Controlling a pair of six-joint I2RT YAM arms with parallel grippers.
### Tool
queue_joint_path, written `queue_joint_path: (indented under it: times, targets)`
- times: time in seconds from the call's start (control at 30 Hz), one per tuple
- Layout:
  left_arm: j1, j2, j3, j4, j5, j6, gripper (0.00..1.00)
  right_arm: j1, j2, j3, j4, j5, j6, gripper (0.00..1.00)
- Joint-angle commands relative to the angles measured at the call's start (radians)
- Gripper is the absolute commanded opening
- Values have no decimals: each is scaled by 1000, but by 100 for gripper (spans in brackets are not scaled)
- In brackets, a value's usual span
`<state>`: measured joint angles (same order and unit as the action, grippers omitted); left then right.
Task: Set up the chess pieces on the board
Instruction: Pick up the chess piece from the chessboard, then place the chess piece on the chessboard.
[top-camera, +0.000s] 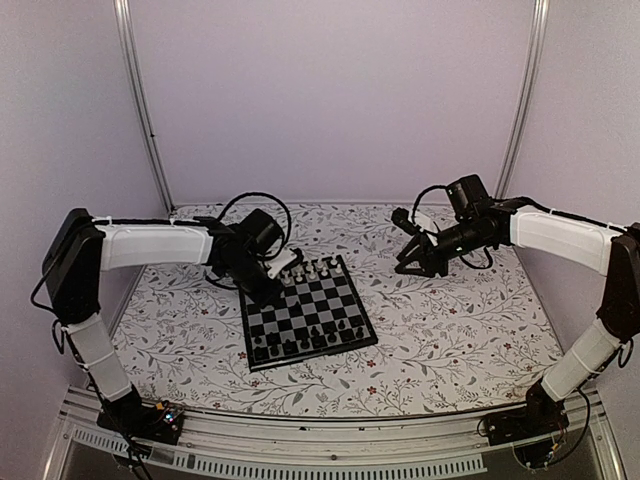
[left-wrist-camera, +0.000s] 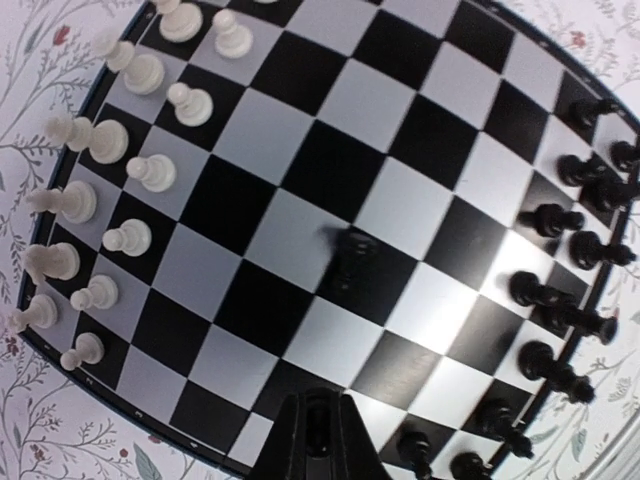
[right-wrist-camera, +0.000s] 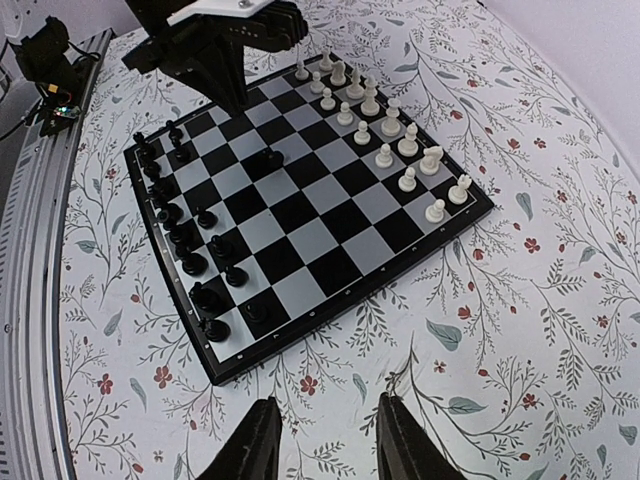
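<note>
The board (top-camera: 310, 355) lies on the floral tabletop between the arms. White chess pieces (top-camera: 310, 270) line its far two rows and black chess pieces (top-camera: 305, 340) its near rows. One black piece (left-wrist-camera: 350, 258) sits alone and blurred on a middle square, and shows in the right wrist view as the lone piece (right-wrist-camera: 270, 158). My left gripper (left-wrist-camera: 318, 440) hangs over the board's left edge, shut, with a black chess piece between its fingers. My right gripper (right-wrist-camera: 322, 440) hovers open and empty above the tabletop, to the right of the board (right-wrist-camera: 340, 300).
A metal rail (top-camera: 330, 440) runs along the table's near edge and carries both arm bases. Black cables (top-camera: 250, 205) loop behind the left arm. Two slanted frame posts (top-camera: 520, 100) and purple walls close in the back.
</note>
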<state>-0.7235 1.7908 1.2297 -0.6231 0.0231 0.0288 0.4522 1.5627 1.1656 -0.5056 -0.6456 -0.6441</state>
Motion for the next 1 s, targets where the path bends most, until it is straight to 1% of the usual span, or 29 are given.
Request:
queue_joint_path:
  times: [0.0,0.47,0.97]
  targets:
    - [-52,-69,-40,-22,84,5,7,0,-9,-13,18,-3,-5,34]
    - [-108,14,-39,-29,143,30,7,-1,-10,-16,14,-4,-6,35]
    - [-127,63,-29,-55,146,34,7,0,-8,-18,12,-7,-14,35]
